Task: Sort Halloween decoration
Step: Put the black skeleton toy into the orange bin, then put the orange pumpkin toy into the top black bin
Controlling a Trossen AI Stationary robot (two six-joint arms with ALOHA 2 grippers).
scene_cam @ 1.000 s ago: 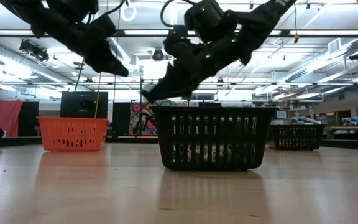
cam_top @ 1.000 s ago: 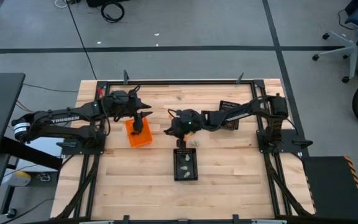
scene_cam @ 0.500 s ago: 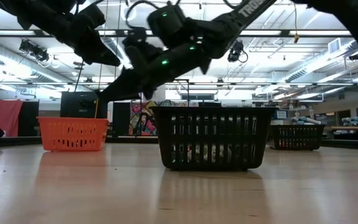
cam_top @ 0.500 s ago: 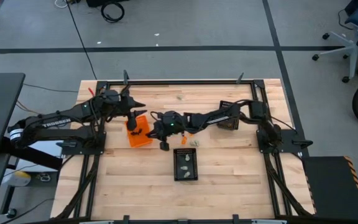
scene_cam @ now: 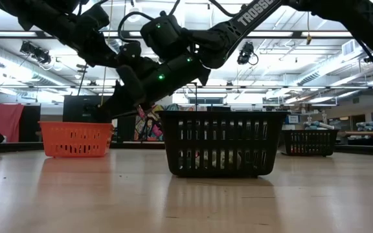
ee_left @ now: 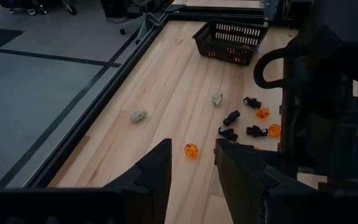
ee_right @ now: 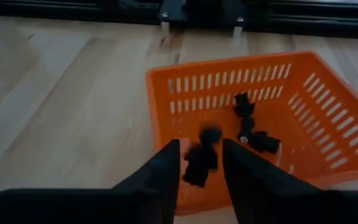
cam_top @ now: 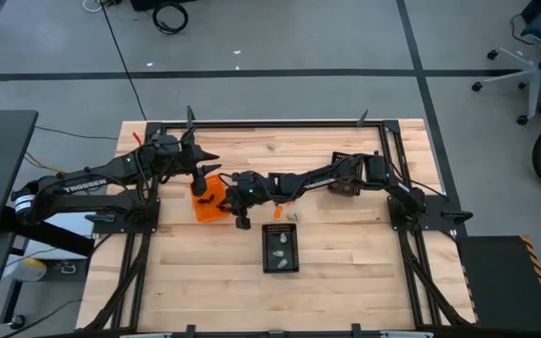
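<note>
From above, the right gripper (cam_top: 236, 199) is seen beside the orange bin (cam_top: 216, 208). The left gripper (cam_top: 198, 160) waits behind it, fingers spread, pinching nothing.

In the right wrist view, a black piece (ee_right: 200, 163) is dropping from the opening fingers. It has been carried over the rim and let go into the bin.

In the left wrist view, more pieces (ee_left: 191, 150) lie loose on the table (ee_left: 166, 87).

The right arm stretches far across toward the left arm's side, its gripper (ee_right: 196, 163) letting go of a small black piece from opening fingers (ee_right: 163, 168). The left arm is bent at its own side, its gripper (ee_left: 191, 165) raised with fingers slightly parted, holding nothing.
</note>
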